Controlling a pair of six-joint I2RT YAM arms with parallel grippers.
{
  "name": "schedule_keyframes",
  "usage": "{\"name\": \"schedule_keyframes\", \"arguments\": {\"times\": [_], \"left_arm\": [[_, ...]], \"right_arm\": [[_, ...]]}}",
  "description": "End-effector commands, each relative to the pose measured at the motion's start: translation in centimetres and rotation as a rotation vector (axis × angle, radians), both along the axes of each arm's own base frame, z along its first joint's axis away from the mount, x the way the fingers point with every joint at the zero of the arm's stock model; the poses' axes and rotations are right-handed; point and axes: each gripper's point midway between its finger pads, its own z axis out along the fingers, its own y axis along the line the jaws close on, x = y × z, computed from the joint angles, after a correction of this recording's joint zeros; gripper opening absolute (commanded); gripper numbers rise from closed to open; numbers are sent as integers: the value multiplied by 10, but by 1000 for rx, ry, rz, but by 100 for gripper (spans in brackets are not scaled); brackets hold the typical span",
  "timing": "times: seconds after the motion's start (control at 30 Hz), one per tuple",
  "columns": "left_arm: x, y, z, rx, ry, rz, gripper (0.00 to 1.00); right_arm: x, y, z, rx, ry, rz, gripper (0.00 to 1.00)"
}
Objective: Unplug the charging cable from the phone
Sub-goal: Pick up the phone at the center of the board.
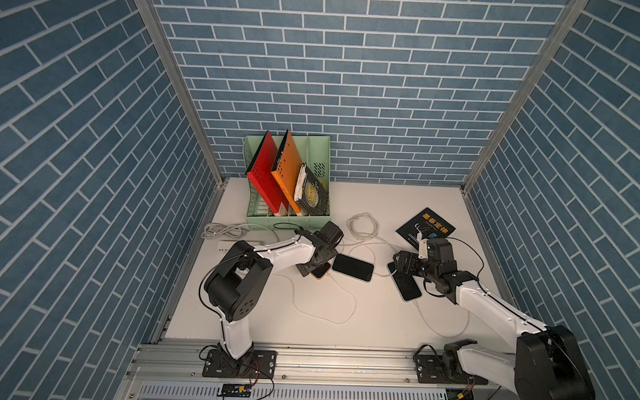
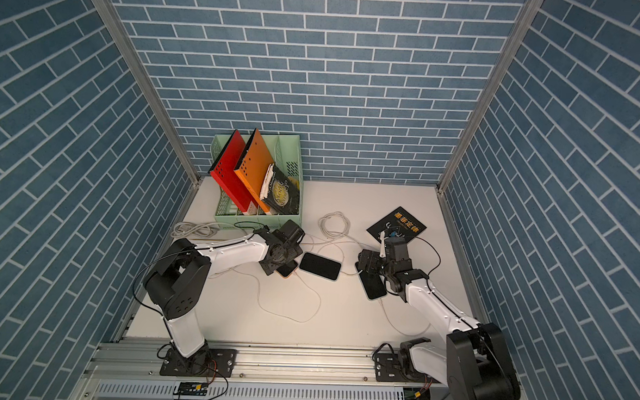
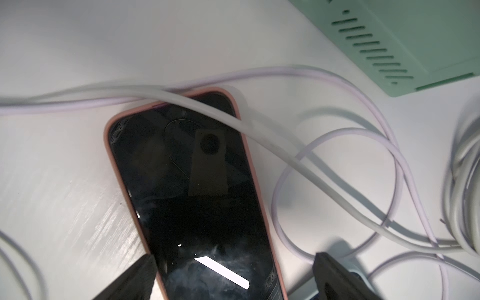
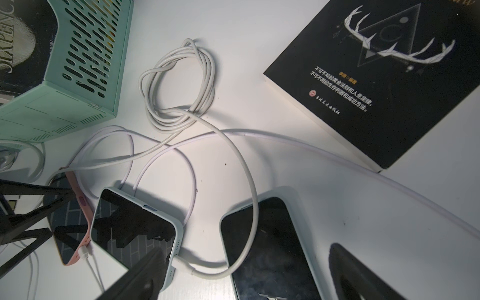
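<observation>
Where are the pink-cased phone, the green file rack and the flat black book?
pink-cased phone (image 3: 187, 197): left wrist view, middle of its dark screen.
green file rack (image 1: 303, 221): in a top view, front wall.
black book (image 1: 425, 226): in a top view, cover centre.

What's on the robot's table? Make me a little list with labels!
Phones: three, screens dark: pink phone, middle phone, right phone
Cables: white, looped around the phones
Plug: in the pink phone
Left gripper: open, astride the pink phone
Right gripper: open, above the right phone
Rack: green, at the back, holds folders
Black book: lying flat
</observation>
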Motion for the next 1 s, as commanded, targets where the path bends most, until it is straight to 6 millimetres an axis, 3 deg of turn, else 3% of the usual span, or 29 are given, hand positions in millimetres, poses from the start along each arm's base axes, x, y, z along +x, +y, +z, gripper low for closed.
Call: {"name": "schedule_keyframes", "arguments": {"times": [0.0, 0.47, 0.97], "left_arm": [[-13, 1, -16, 26, 77, -15, 100], [-15, 7, 15, 45, 13, -8, 100], [-19, 3, -7, 94, 75, -30, 100]], "right_arm": [[0, -1, 0, 15, 9, -32, 99], [3, 2, -1, 30, 16, -35, 100], [1, 1, -3, 27, 25, -32, 100]]}}
